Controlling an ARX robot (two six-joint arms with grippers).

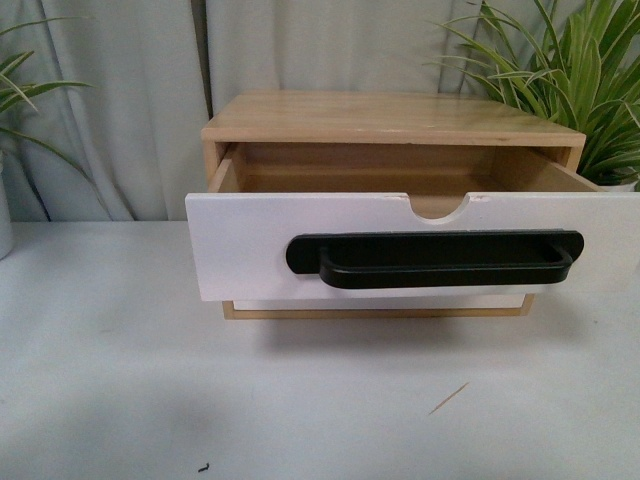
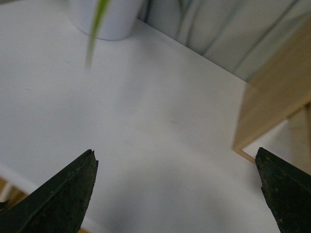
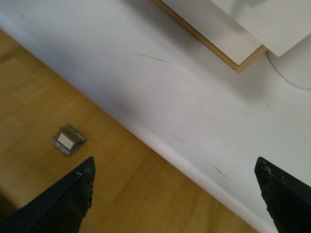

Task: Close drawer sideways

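The drawer [image 1: 250, 250] stands pulled out of a light wooden cabinet [image 1: 390, 118] on the white table, its white front bearing a long black bar handle [image 1: 435, 258] and a half-round notch [image 1: 440, 205] in the top edge. Neither arm shows in the front view. My left gripper [image 2: 177, 194] is open above bare table, with the cabinet's wooden side [image 2: 274, 102] off to one side. My right gripper [image 3: 175, 194] is open over the table's front edge, and a corner of the drawer front [image 3: 272, 22] shows far ahead of it. Nothing lies between either pair of fingers.
Green plants stand at the back right [image 1: 560, 70] and far left [image 1: 20, 90], the left one in a white pot [image 2: 107, 17]. A thin stick [image 1: 450, 397] lies on the table [image 1: 120, 380] before the cabinet. Wooden floor with a metal floor box [image 3: 68, 141] lies below the table edge.
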